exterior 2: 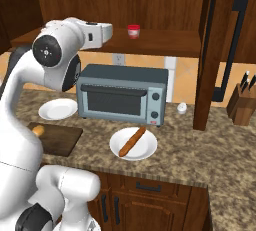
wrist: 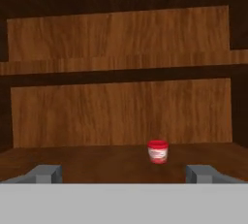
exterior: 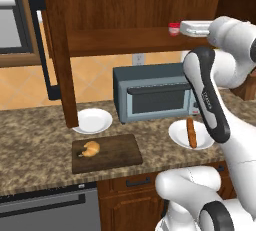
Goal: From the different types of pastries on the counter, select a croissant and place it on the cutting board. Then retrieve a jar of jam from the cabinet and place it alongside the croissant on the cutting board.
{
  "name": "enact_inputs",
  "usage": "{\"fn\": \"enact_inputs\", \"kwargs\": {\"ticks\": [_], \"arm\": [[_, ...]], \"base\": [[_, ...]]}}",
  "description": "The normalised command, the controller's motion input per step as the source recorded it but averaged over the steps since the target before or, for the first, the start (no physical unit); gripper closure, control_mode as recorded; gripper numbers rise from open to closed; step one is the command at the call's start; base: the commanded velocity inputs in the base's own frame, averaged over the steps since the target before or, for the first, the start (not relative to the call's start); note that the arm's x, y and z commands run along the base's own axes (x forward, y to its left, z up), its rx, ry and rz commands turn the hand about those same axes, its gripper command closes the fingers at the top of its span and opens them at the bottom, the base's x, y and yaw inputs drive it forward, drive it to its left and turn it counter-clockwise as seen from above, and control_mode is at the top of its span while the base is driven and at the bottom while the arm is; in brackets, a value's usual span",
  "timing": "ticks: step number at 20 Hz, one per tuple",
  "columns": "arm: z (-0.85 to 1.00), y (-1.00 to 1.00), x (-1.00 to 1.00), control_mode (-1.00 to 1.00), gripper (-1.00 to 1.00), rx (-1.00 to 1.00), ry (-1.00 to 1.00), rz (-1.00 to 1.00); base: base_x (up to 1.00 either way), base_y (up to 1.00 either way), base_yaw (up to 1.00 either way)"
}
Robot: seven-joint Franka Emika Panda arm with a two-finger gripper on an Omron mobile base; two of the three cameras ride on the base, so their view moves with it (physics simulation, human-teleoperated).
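In the left base view, two white plates are counted on the counter [exterior: 30, 135]: one bare [exterior: 92, 120], one [exterior: 176, 134] carrying the stick pastry [exterior: 190, 132], laid lengthwise away from the robot. One croissant [exterior: 91, 149] lies on the cutting board [exterior: 117, 155]. In the right base view, one jar of jam [exterior 2: 133, 31] stands upright on the cabinet [exterior 2: 165, 5] shelf. In the hand view, the tool [wrist: 123, 173] is seen spread wide, empty, the jar ahead between its tips.

the golden croissant [exterior: 91, 149] lies on the dark cutting board [exterior: 117, 154] on the counter [exterior: 35, 145]. the small red-lidded jar of jam [wrist: 158, 151] stands upright on the open cabinet [exterior: 110, 42] shelf.
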Motion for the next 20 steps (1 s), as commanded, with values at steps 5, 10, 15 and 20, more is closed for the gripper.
{"fn": "enact_inputs", "kwargs": {"ticks": [5,10,15,20], "arm": [[-0.09,-0.02,0.0,-1.0,-1.0,0.02,0.13,0.01],[-0.38,-0.02,0.04,-1.0,-1.0,0.0,0.32,0.04],[-0.04,0.0,0.05,-1.0,-1.0,0.0,0.2,0.0],[-0.05,-0.3,0.1,-1.0,-1.0,-0.01,-0.01,0.0]], "base": [[0.0,0.0,0.0],[0.0,0.0,0.0],[0.0,0.0,0.0],[0.0,0.0,0.0]]}}
